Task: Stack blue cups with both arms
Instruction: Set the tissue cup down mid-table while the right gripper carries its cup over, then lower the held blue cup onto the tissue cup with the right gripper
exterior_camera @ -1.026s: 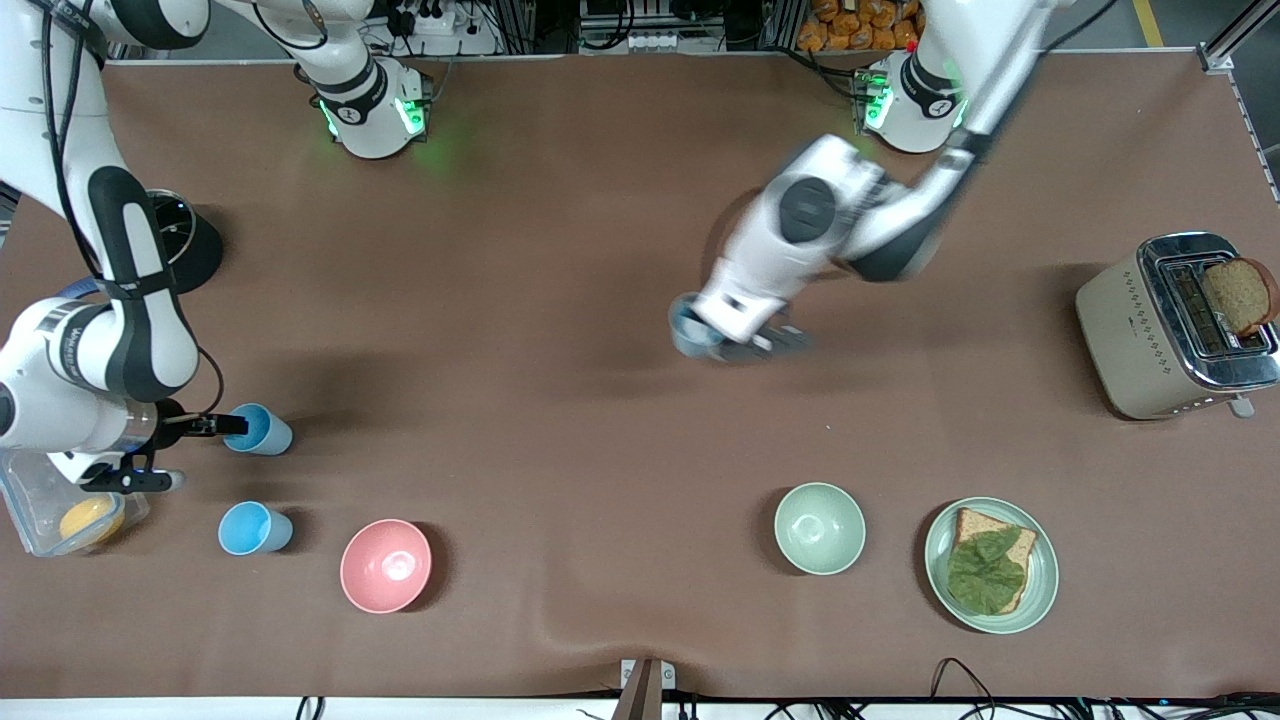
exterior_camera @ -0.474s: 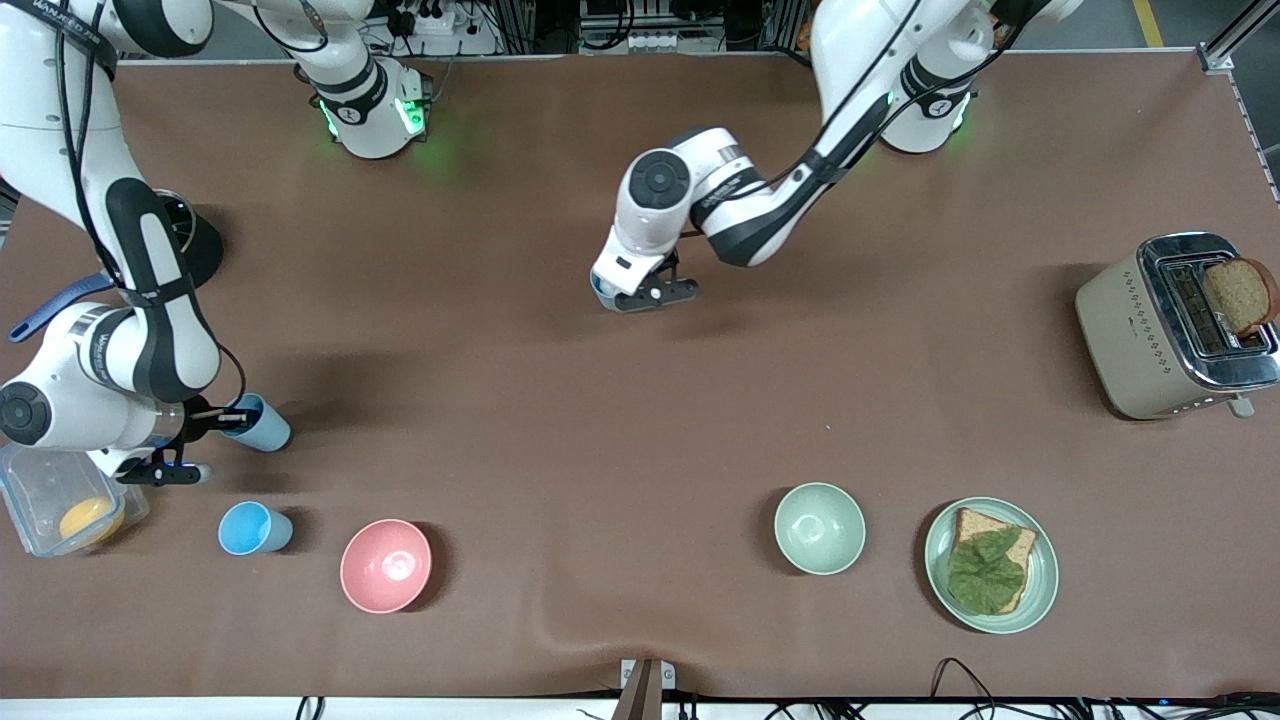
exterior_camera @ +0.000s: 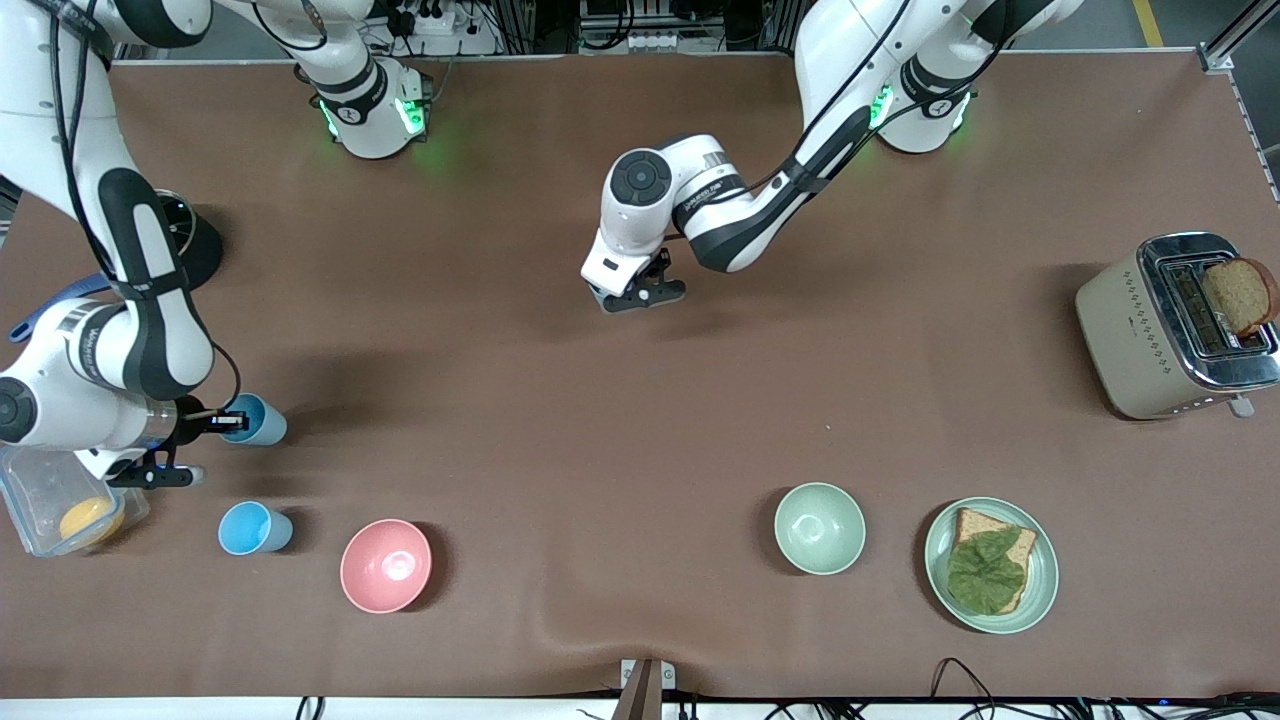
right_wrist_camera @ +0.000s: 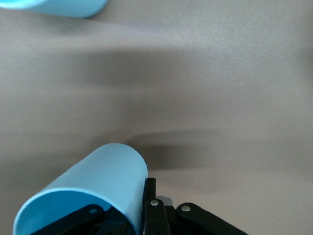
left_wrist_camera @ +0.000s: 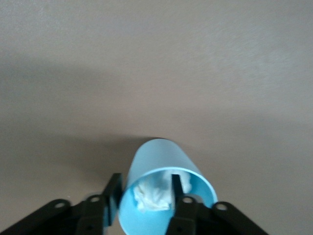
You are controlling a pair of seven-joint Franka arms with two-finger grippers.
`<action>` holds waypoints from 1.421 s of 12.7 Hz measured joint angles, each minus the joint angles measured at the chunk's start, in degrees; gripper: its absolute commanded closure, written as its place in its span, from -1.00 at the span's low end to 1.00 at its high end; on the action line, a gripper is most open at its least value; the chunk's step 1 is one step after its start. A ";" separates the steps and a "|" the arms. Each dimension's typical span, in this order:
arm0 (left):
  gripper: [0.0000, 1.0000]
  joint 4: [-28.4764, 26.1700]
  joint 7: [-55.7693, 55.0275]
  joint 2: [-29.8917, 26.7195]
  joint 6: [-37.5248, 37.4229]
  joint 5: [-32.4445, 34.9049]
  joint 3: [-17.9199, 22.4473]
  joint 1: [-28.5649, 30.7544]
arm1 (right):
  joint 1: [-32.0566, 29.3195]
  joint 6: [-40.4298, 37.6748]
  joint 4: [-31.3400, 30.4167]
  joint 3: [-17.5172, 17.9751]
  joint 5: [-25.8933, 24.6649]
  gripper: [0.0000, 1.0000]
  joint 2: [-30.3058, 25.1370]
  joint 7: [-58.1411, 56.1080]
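My right gripper is shut on the rim wall of a light-blue cup near the right arm's end of the table; the cup still stands on the table. In the right wrist view that cup fills the gripper. A second blue cup stands upright nearer the front camera; its side shows in the right wrist view. My left gripper is over the table's middle, letting go of the wall of a third blue cup, one finger inside, one outside. White stuff lies inside that cup.
A pink bowl sits beside the second blue cup. A pale-green bowl and a plate with bread and lettuce lie near the front edge. A toaster stands at the left arm's end. A clear container and black pot are by my right arm.
My left arm has carried its cup toward the right arm's end and toward the bases, slowing in the last half second. My right gripper has closed on its cup.
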 measured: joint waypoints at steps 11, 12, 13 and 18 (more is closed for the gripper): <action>-1.00 4.12 23.16 -26.33 -22.65 0.14 0.78 23.01 | 15.74 -13.71 -0.68 0.63 6.97 1.00 -9.41 16.58; -1.00 4.12 25.72 -27.96 -24.03 0.14 0.78 26.03 | 18.67 -13.63 -0.83 0.68 7.19 1.00 -9.97 20.53; -1.00 4.13 28.08 -29.33 -25.70 0.14 0.76 28.56 | 21.18 -13.38 -0.94 0.69 8.15 1.00 -10.40 23.78; -1.00 5.12 40.71 -33.96 -30.38 -3.68 1.26 36.55 | 36.54 -12.93 -1.06 0.93 11.70 1.00 -13.71 46.21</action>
